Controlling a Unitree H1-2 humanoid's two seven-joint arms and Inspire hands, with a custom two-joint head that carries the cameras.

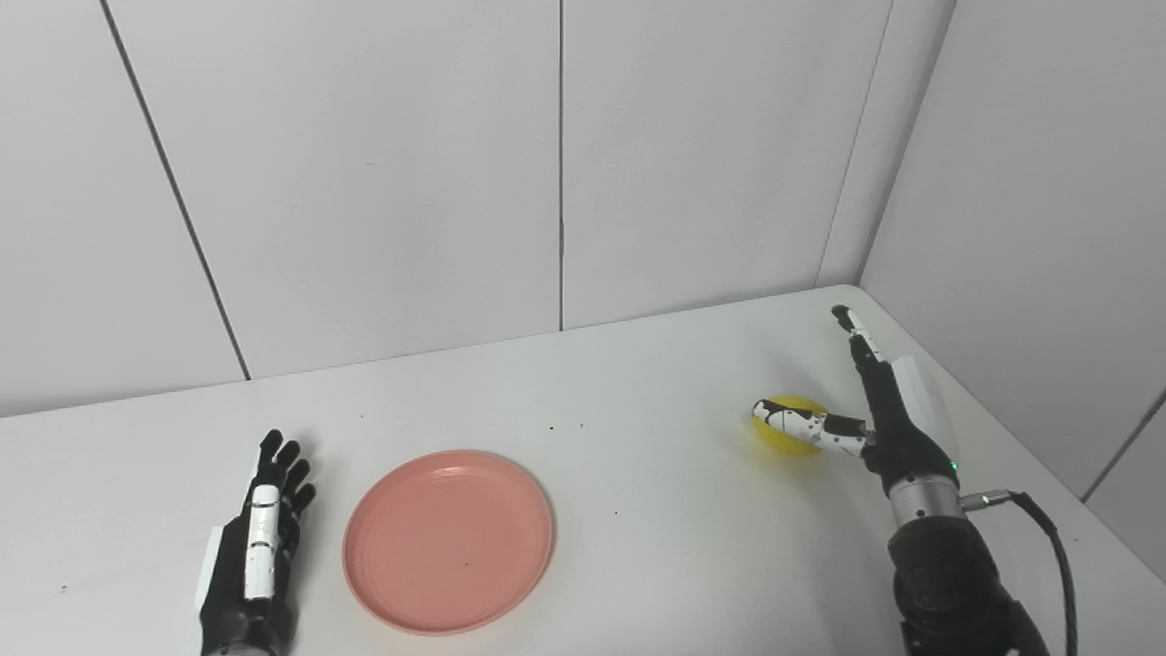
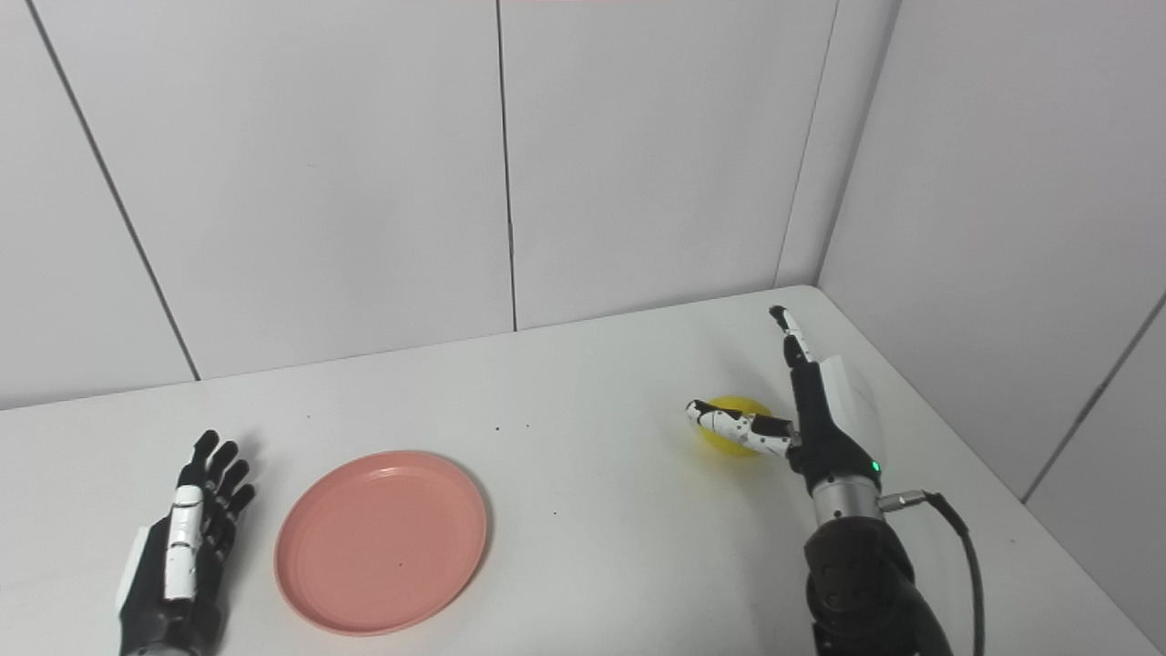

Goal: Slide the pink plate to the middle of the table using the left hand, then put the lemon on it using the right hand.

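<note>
The pink plate (image 1: pixel 448 539) lies flat on the white table (image 1: pixel 638 392), left of centre and near the front edge. Just left of it my left hand (image 1: pixel 260 538) rests open, fingers stretched forward, a small gap between it and the plate's rim. A yellow lemon (image 1: pixel 791 426) sits on the table at the right. My right hand (image 1: pixel 870 401) is open beside the lemon, its fingers pointing up and away on the right side and its thumb reaching across the lemon's front. The lemon is partly hidden by the thumb.
White wall panels stand behind the table and along its right side, meeting in the far right corner. A black cable (image 1: pixel 1048 538) runs from my right wrist toward the table's right edge.
</note>
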